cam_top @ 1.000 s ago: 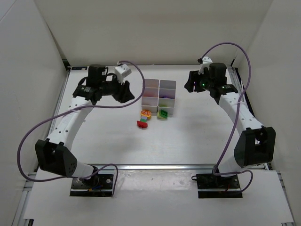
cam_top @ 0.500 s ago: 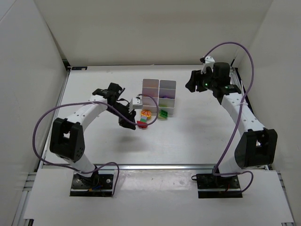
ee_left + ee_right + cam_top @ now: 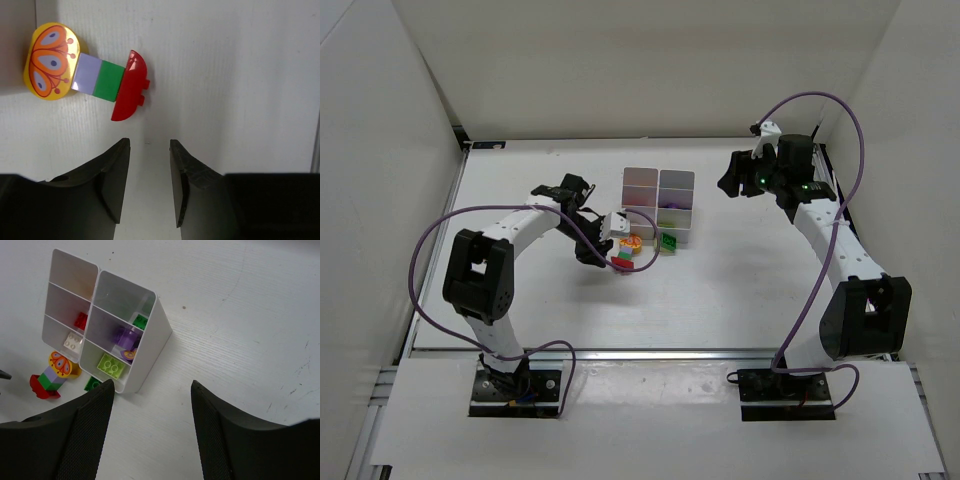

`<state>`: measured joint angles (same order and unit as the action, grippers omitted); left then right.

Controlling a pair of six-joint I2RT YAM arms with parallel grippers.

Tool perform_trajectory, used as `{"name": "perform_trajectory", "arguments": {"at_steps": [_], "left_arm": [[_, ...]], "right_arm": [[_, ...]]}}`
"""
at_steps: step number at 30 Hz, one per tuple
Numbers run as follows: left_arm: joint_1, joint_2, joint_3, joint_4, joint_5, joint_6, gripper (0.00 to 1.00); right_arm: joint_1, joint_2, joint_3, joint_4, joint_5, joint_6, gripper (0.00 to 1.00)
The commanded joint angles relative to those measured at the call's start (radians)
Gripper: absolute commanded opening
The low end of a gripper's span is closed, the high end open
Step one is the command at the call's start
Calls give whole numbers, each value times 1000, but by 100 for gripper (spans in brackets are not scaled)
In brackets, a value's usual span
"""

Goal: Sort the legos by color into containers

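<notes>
Within the last second the left arm is swinging down from higher up toward a joined row of legos (image 3: 95,80). The left hand (image 3: 148,150) is now hovering just short of the row's red arched brick (image 3: 129,86), with its fingers partly open and nothing between them. The row is lying on the worktop outside the containers (image 3: 152,340), and its yellow butterfly piece (image 3: 50,61) is lying right beside a wall. A lilac brick (image 3: 86,74) and a green brick (image 3: 109,81) are sitting between the two ends. A loose green brick (image 3: 92,383) is also lying outside. The right hand (image 3: 151,387) is barely moving, hanging well to the right of the containers, half open and empty. The left hand appears to be lining up a grasp. The row mixes colours, so it will likely need pulling apart first.
</notes>
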<state>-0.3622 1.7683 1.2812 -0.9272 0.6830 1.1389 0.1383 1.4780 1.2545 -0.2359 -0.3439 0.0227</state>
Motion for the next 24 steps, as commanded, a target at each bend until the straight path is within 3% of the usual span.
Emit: {"name": "perform_trajectory", "arguments": {"at_steps": [1,24], "left_arm": [[-6,14,47,27,-7,51,49],[-52,134,109,45,-20,120,53]], "right_arm": [[-5,-35,-7,23,-15,0,67],[-26,13,19,24,-24,8,67]]}}
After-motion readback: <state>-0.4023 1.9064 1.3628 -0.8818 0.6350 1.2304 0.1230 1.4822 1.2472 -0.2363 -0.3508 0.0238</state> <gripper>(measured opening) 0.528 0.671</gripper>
